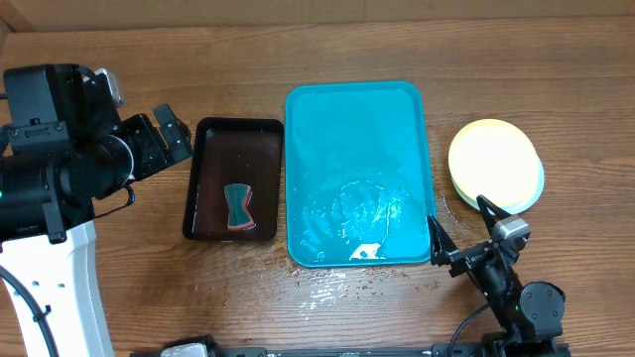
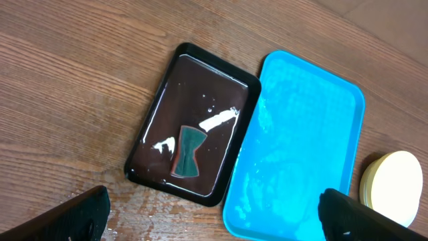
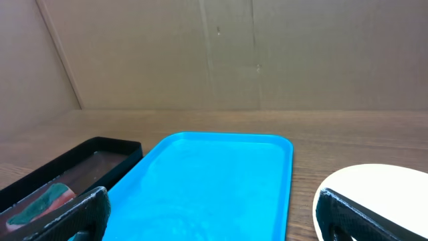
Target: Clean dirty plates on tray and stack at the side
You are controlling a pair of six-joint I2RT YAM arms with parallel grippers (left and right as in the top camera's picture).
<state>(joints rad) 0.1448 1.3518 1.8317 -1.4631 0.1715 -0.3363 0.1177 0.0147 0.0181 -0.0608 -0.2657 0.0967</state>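
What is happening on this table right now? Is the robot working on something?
Neither arm is handling anything. The left gripper and right gripper are both open and empty, off to the sides. The large turquoise plastic tray is wet but holds no plates. The stack of round plates, pale yellow-green on top, sits on the table to the tray's right. A green-and-red sponge lies in the small black tray.

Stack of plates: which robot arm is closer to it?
Right. The right end effector is at the plate stack's near edge; the left end effector is far off, beyond the black tray.
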